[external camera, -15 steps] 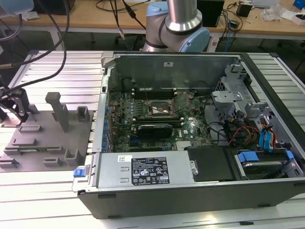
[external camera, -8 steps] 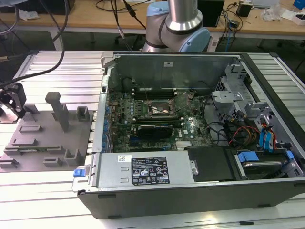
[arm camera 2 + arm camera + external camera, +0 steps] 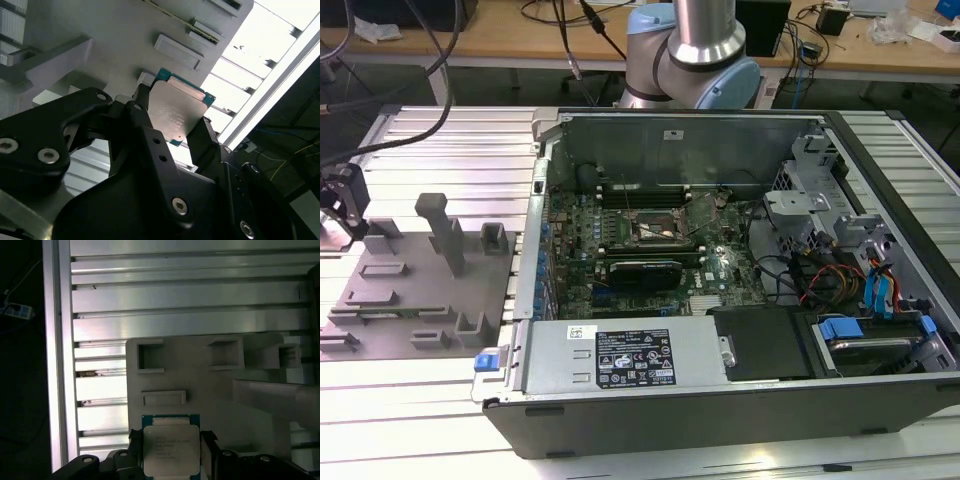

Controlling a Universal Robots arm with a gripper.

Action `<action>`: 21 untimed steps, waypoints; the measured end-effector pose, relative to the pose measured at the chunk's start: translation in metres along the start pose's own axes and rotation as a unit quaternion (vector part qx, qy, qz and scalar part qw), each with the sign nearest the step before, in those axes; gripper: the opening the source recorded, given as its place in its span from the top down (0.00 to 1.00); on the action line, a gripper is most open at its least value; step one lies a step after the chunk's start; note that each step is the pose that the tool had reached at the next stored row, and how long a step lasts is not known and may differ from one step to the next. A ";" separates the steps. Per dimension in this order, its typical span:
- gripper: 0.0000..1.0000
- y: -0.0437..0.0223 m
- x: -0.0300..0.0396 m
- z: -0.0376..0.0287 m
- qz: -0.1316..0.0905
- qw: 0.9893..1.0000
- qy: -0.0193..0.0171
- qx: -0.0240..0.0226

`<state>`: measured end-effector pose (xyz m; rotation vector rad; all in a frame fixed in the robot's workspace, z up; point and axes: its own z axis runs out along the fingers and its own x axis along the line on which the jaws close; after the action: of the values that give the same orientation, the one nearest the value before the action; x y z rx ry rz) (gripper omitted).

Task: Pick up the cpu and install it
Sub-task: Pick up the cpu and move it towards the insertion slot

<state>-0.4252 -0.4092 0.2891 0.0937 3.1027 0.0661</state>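
The cpu point(image 3: 178, 111) is a flat square chip with a silver metal top and a green rim, and it sits between the black fingers of my gripper point(image 3: 174, 120). In the first wrist view the cpu point(image 3: 170, 444) is clamped on two opposite edges by the gripper point(image 3: 171, 452), over the near edge of the grey fixture plate point(image 3: 200, 385). In the exterior view the gripper point(image 3: 344, 203) hangs at the far left end of the fixture plate point(image 3: 410, 290). The black socket frame point(image 3: 655, 232) on the motherboard stands open, far off toward the exterior view's right.
An open computer case point(image 3: 720, 400) fills the exterior view's right, with a power supply point(image 3: 625, 355) along its near wall and drive bays with cables point(image 3: 865, 290). Grey blocks and a tall post point(image 3: 445, 232) rise from the fixture plate. Ribbed aluminium table point(image 3: 190, 295) lies beneath.
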 end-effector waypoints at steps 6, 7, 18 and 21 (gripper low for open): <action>0.45 0.0004 -0.0003 -0.0094 0.000 1.000 0.000 0.000; 0.45 0.0005 -0.0004 -0.0108 0.000 1.000 0.000 0.000; 0.45 0.0015 -0.0012 -0.0330 0.000 1.000 0.000 0.000; 0.45 0.0019 -0.0015 -0.0412 0.000 1.000 0.000 0.000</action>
<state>-0.4252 -0.4091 0.3304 0.0936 3.1027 0.0661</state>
